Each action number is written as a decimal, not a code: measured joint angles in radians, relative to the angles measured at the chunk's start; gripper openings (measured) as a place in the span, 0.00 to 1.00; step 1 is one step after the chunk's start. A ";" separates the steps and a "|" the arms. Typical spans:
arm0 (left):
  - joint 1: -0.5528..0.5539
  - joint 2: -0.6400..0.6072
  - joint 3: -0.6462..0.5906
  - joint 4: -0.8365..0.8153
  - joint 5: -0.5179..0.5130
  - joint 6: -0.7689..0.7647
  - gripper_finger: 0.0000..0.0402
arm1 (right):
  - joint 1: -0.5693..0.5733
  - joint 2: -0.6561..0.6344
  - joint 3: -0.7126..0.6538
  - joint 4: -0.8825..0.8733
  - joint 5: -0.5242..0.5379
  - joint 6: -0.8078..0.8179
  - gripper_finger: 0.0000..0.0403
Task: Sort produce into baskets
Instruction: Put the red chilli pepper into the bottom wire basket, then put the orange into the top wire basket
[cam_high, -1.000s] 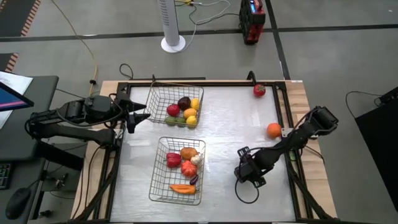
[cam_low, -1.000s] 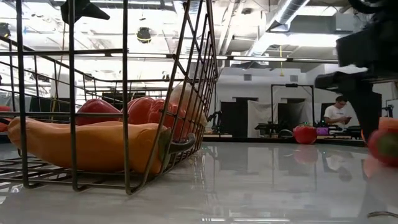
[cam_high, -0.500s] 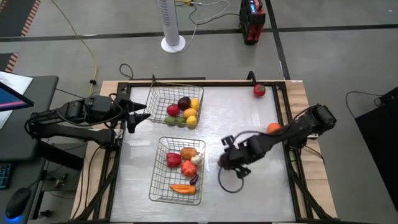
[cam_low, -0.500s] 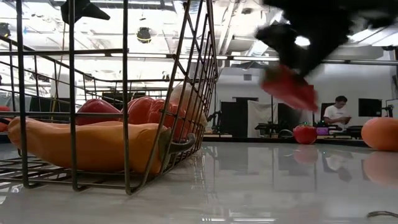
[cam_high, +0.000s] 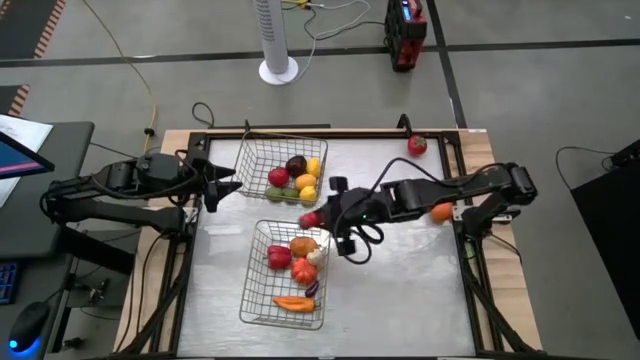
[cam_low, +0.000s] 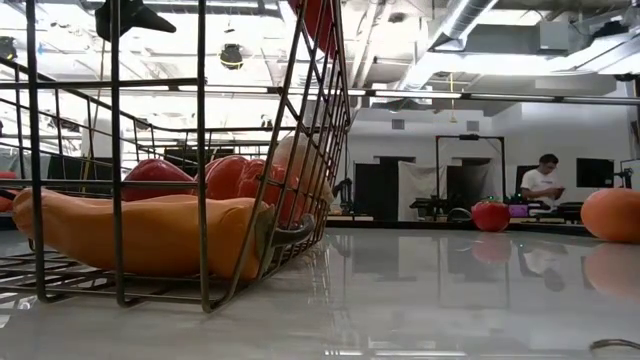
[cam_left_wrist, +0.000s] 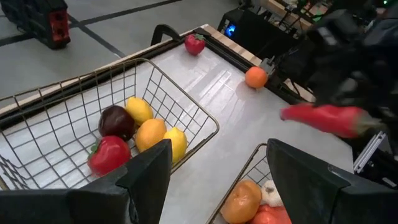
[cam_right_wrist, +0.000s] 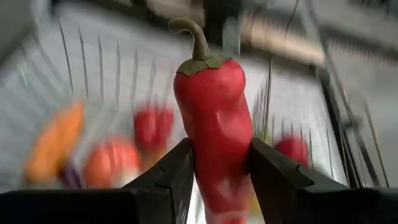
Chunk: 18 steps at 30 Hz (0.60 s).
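Two baskets hold produce; right pincer (cam_high: 318, 217) grips a red pepper (cam_right_wrist: 212, 124) above the near basket's (cam_high: 257, 297) far-right corner; left pincer (cam_high: 228, 181) gapes.

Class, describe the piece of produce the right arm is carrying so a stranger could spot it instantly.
Find the two wire baskets; the right gripper hangs between them. Shut in it is a red pepper, long with a curled green stem, the only piece off the table.

Bright overhead light, motion-blurred wrist view
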 joint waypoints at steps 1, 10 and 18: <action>0.000 0.001 0.000 0.000 0.000 -0.010 0.62 | -0.002 0.001 0.000 0.063 -0.013 0.002 0.42; 0.000 0.006 0.000 0.000 0.002 -0.027 0.62 | -0.009 0.057 -0.001 0.300 -0.111 0.195 0.54; 0.000 0.006 0.000 -0.002 0.011 -0.023 0.62 | 0.004 0.077 0.000 0.178 -0.150 0.216 0.69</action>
